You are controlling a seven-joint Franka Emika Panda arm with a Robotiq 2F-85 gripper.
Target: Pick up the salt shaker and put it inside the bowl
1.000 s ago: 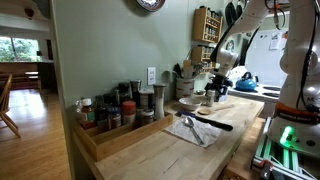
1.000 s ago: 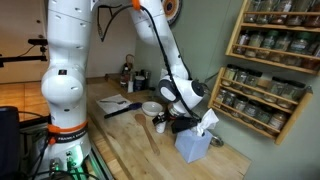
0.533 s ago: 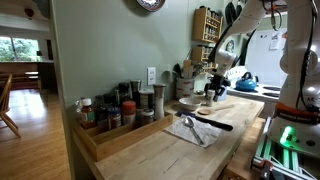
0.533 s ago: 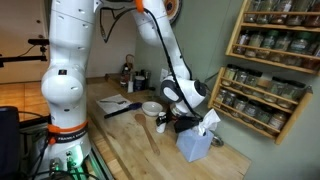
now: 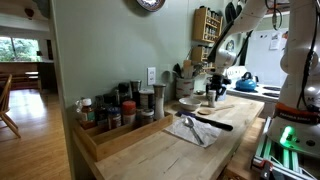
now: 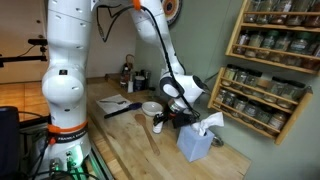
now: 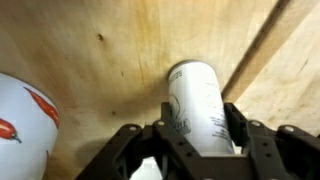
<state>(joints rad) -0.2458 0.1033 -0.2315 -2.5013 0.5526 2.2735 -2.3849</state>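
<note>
Wrist view shows the black hand (image 7: 200, 130) pinching the white cylindrical salt shaker (image 7: 195, 90), with one finger on each side of it. Under them is the light wooden desk (image 7: 100, 50). At the left side of the hand in this view, near but not touching, stands the small round white bowl (image 7: 22, 115) with red pepper drawings. In an exterior view the hand (image 6: 172, 118) is low over the desk, and the bowl (image 6: 151, 108) is just beside it.

Your counter (image 5: 160, 155), pale wood, meets a sage-green wall (image 5: 100, 50). Above it hang a decorative plate (image 5: 148, 4) and a jar-filled spice rack (image 6: 270, 60); beyond it lie hardwood floor (image 5: 35, 140) and a daylit window (image 5: 15, 48).
</note>
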